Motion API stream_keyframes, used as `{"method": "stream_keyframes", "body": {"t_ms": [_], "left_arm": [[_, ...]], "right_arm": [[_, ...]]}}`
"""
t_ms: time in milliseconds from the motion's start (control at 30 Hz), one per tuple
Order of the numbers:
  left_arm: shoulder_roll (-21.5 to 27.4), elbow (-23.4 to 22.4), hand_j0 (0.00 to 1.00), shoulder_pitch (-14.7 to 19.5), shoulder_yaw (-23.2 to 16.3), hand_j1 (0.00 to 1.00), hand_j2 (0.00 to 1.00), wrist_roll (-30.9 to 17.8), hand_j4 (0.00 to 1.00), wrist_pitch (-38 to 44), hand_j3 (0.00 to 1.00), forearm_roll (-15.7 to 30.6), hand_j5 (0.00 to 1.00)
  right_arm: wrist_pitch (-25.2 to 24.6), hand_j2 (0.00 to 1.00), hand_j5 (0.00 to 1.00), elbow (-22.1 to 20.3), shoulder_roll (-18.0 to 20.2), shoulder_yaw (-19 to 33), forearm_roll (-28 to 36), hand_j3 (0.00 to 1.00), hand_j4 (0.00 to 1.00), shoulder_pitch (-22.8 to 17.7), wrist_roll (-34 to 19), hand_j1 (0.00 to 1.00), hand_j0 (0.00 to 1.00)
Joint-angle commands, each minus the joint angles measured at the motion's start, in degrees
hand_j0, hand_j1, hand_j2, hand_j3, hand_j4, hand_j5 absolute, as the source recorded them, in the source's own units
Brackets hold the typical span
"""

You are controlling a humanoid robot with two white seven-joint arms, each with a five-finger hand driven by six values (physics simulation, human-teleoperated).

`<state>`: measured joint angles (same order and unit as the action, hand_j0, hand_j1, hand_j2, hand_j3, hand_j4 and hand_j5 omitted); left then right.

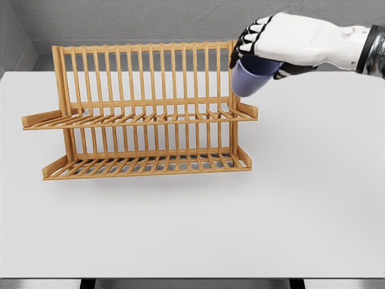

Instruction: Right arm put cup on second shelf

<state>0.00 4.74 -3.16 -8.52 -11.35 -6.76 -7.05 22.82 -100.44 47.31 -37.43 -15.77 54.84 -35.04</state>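
A blue-purple cup hangs tilted in the air, its body partly hidden by my right hand, whose fingers are curled around it. The hand comes in from the upper right and holds the cup just above the right end of the wooden rack's upper shelf. The two-tier wooden dish rack stands on the white table, left of centre, and nothing rests on either of its shelves. The lower shelf sits near the table surface. My left arm does not show.
The white table stretches wide in front of and to the right of the rack. A grey wall runs behind the table's far edge.
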Motion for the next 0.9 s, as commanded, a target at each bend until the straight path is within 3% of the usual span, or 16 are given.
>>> {"method": "stream_keyframes", "body": {"t_ms": [0, 233, 467, 800, 867], "left_arm": [[0.0, 0.0, 1.0, 0.0, 0.0, 1.0, 1.0, 0.0, 1.0, 0.0, 1.0, 0.0, 1.0], [0.0, 0.0, 1.0, 0.0, 0.0, 1.0, 1.0, 0.0, 1.0, 0.0, 1.0, 0.0, 1.0], [0.0, 0.0, 1.0, 0.0, 0.0, 1.0, 1.0, -0.1, 1.0, 0.0, 1.0, 0.0, 1.0], [0.0, 0.0, 1.0, 0.0, 0.0, 1.0, 1.0, 0.0, 1.0, 0.0, 1.0, 0.0, 1.0], [0.0, 0.0, 1.0, 0.0, 0.0, 1.0, 1.0, 0.0, 1.0, 0.0, 1.0, 0.0, 1.0]], "right_arm": [[1.0, 0.67, 0.67, 0.0, -0.6, -0.3, 0.1, 0.67, 0.67, 0.0, 0.0, 0.67, 0.67], [0.6, 0.67, 0.67, 0.0, -4.8, -2.7, 0.1, 0.67, 0.67, 2.5, 0.0, 0.67, 0.67], [1.1, 0.67, 0.67, 0.0, -4.6, -4.4, 0.1, 0.67, 0.67, 2.3, 0.0, 0.67, 0.67], [8.2, 0.7, 0.7, 0.0, -1.7, -3.8, 0.6, 0.7, 0.7, 1.4, 0.0, 0.7, 0.7], [8.2, 0.85, 0.85, 0.0, -1.7, -3.8, 0.6, 0.85, 0.85, 1.3, 0.0, 0.85, 0.85]]}}
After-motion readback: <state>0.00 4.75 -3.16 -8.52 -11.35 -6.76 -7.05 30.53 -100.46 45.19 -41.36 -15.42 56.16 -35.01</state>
